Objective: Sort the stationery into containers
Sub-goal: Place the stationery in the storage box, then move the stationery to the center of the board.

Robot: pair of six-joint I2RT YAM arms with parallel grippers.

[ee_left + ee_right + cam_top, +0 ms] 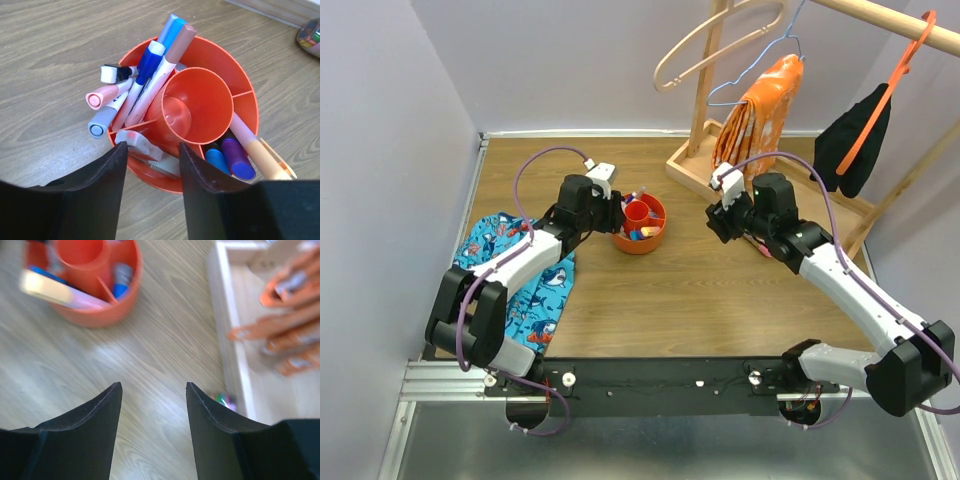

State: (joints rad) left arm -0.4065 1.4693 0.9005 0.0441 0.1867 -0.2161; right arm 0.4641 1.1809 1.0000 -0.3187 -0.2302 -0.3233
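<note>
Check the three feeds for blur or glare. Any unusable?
Top external: sharp and evenly lit, with only soft shadows on the table. Left wrist: bowl and markers are crisp, with a slight sheen inside the central cup; the left end effector is dark and featureless. Right wrist: bowl and orange cloth are smeared by blur, though the right end effector edges look crisp. This is the weakest feed.

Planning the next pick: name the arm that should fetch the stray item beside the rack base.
Right. The right gripper, open, hangs next to that stray item by the rack base; the left gripper sits over the bowl.
</note>
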